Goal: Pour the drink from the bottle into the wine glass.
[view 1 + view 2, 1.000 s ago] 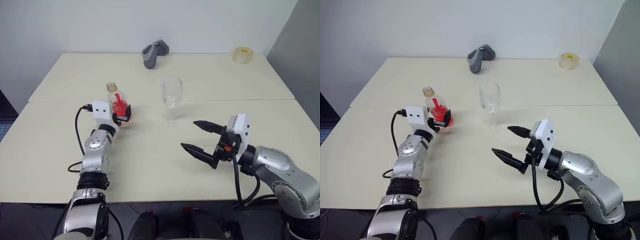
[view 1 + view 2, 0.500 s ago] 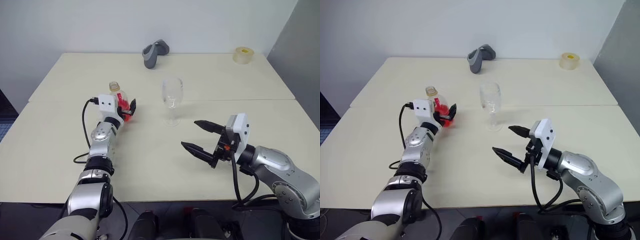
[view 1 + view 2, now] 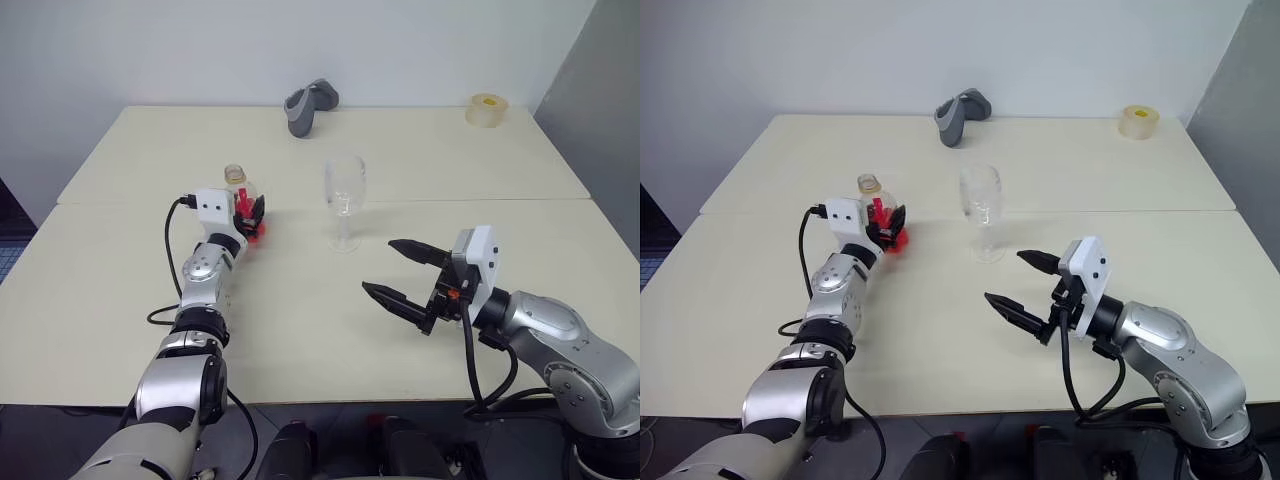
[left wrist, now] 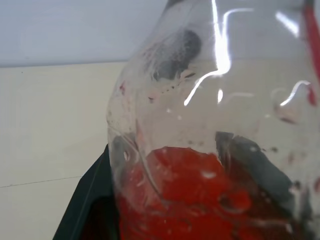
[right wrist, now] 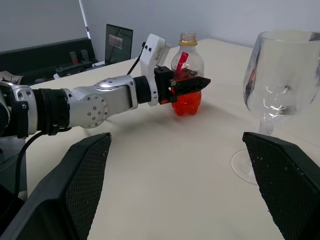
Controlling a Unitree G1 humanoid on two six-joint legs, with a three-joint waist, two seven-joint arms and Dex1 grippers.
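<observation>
We have the left tool [image 5: 187, 84] clamped on the bottle [image 5: 187, 75], upright on the worktop [image 3: 300, 300] beside the empty wine glass [image 3: 344, 200]; right tool [image 3: 405, 272] wide, pouring remains.

No legible text anywhere.

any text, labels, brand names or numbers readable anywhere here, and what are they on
No readable text in any view.
The bottle: a red mark on its side, no letters legible.
The tape roll at the table's far corner: too small to show any print.
The grey object at the far edge: no marking visible.
The wine glass: plain, no print.
The white housings at both wrists: no lettering visible.
</observation>
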